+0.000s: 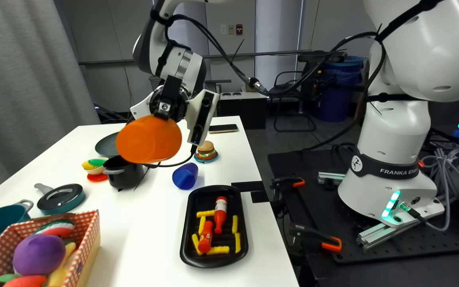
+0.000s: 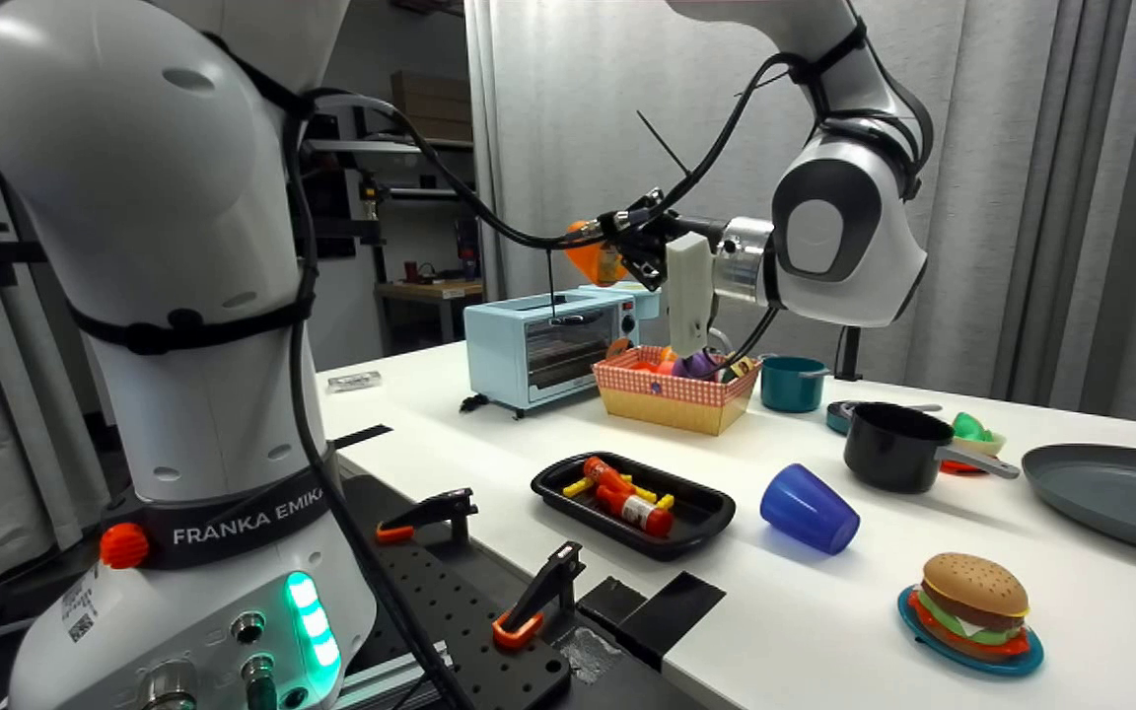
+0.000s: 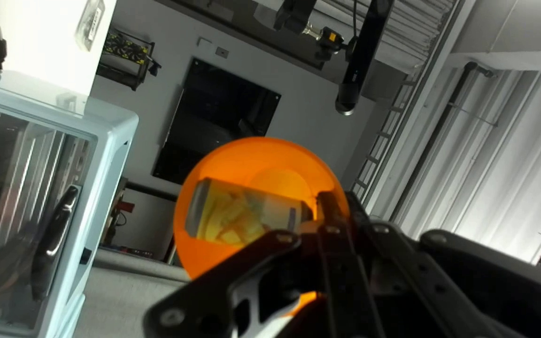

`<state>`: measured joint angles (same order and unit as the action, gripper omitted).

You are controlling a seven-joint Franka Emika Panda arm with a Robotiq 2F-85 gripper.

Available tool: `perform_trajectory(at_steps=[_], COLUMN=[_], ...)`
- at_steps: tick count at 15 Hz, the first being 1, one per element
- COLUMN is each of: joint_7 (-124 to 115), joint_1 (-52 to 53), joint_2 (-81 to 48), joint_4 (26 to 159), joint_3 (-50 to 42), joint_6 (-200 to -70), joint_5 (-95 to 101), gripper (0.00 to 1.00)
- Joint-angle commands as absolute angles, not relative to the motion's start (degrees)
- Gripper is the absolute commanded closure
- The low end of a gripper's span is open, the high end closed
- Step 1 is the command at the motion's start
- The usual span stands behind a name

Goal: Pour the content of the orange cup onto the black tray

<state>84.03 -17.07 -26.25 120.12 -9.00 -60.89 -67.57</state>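
One orange cup (image 1: 148, 138) hangs at the tip of the end effector (image 3: 343, 209), tilted well off upright and high above the tabletop (image 1: 134, 239). The end effector pinches the cup's wall at one side, so most of the cup stretches to the left of the grip in the wrist view. A patterned cylindrical item (image 3: 247, 211) shows within the cup's outline. The cup is not directly over the black tray (image 1: 211, 193). Two red bottles (image 1: 220, 214) and several yellow sticks (image 1: 218, 250) lie in that tray. Near it, a blue cup (image 2: 810, 508) rests on its side. Farther out are a black pot (image 2: 888, 454), a toy hamburger (image 2: 974, 597) on a blue plate (image 2: 1007, 667), a checkered basket (image 2: 667, 409) and a pale blue toaster oven (image 2: 499, 355).
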Motion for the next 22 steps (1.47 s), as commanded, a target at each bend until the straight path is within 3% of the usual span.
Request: perform_trajectory(at_steps=[1, 22], joint_7=[84.42, 91.08], joint_1=[-15.33, -17.21], joint_2=[-26.5, -30.55], joint_4=[119.51, 119.08], joint_3=[-9.72, -8.78], joint_6=[-60.33, -44.17], joint_5=[-65.99, -78.71], gripper=[0.99, 0.99])
